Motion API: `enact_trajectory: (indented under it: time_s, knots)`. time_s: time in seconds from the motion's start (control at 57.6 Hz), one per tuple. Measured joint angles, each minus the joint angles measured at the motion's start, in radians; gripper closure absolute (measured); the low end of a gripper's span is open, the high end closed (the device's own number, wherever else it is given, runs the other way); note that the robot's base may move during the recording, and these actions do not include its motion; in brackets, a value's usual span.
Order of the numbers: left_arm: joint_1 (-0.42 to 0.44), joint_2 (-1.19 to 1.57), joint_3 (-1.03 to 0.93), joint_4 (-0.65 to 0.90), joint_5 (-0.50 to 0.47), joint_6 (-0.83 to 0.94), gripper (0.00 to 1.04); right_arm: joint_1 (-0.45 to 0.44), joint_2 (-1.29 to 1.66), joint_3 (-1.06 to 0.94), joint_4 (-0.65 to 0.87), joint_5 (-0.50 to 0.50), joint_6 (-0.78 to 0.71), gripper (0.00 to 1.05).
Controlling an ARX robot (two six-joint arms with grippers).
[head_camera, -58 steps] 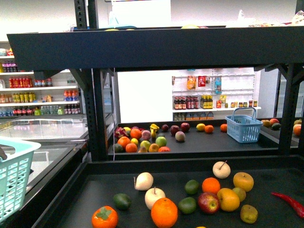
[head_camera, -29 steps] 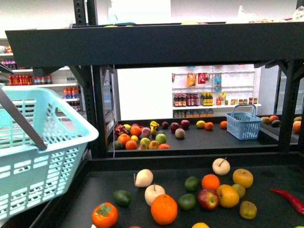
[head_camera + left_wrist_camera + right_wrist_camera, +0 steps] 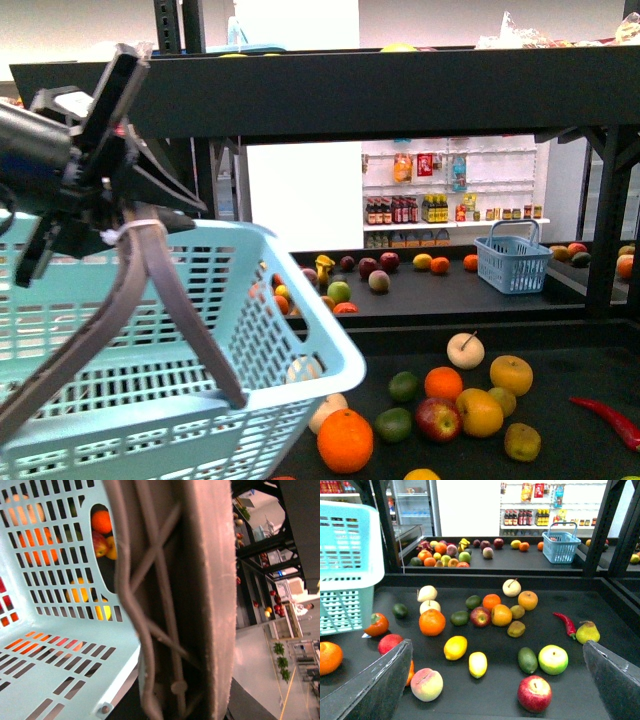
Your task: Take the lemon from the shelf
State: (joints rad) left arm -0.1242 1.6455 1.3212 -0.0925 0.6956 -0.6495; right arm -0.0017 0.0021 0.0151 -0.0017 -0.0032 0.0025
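The lemon lies unpicked on the shelf, six o'clock of the red apple; right tool gapes empty, left tool clamps the basket handle.

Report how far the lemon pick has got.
Done: the left gripper holds the light-blue basket by its handle, at the shelf. In hand: the right gripper is open above the fruit, holding nothing. Left: the lemon lies on the shelf untouched; reaching, grasping and lifting it all remain.
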Motion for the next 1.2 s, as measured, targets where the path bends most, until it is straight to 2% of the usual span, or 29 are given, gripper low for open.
enact_trajectory:
  time_s: [0.191,0.33,0.556,0.573,0.625,0.677,0.747,0.816,0.938,1.059,1.198]
  knots:
    - [-0.089,0.062,0.015,0.031,0.008,0.002,0.91,0.0,0.0,0.0,0.0,0.0,0.0,0.02]
    - [-0.132,0.116,0.046,0.042,-0.027,-0.007,0.91,0.0,0.0,0.0,0.0,0.0,0.0,0.02]
    - [-0.147,0.135,0.075,0.042,-0.068,0.0,0.91,0.0,0.0,0.0,0.0,0.0,0.0,0.02]
    - [-0.147,0.135,0.075,0.042,-0.068,0.001,0.91,0.003,0.003,0.001,-0.004,0.012,-0.002,0.02]
    - [-0.147,0.136,0.075,0.041,-0.068,0.002,0.91,0.037,0.055,0.037,-0.111,0.129,-0.006,0.02]
    - [-0.146,0.137,0.075,0.041,-0.07,0.0,0.91,0.036,0.151,0.081,-0.209,0.182,-0.003,0.02]
    - [-0.146,0.137,0.075,0.041,-0.071,0.001,0.91,0.005,0.272,0.113,-0.241,0.134,0.011,0.02]
    - [-0.146,0.137,0.076,0.041,-0.072,0.002,0.91,-0.05,0.405,0.151,-0.215,0.04,0.04,0.02]
    - [-0.146,0.138,0.076,0.041,-0.071,0.002,0.91,-0.19,0.728,0.282,-0.066,-0.124,0.061,0.02]
    - [-0.146,0.139,0.076,0.041,-0.071,0.002,0.91,-0.256,1.085,0.437,0.122,-0.182,0.031,0.02]
    - [-0.147,0.139,0.075,0.041,-0.072,0.002,0.91,-0.265,1.483,0.649,0.214,-0.209,-0.011,0.02]
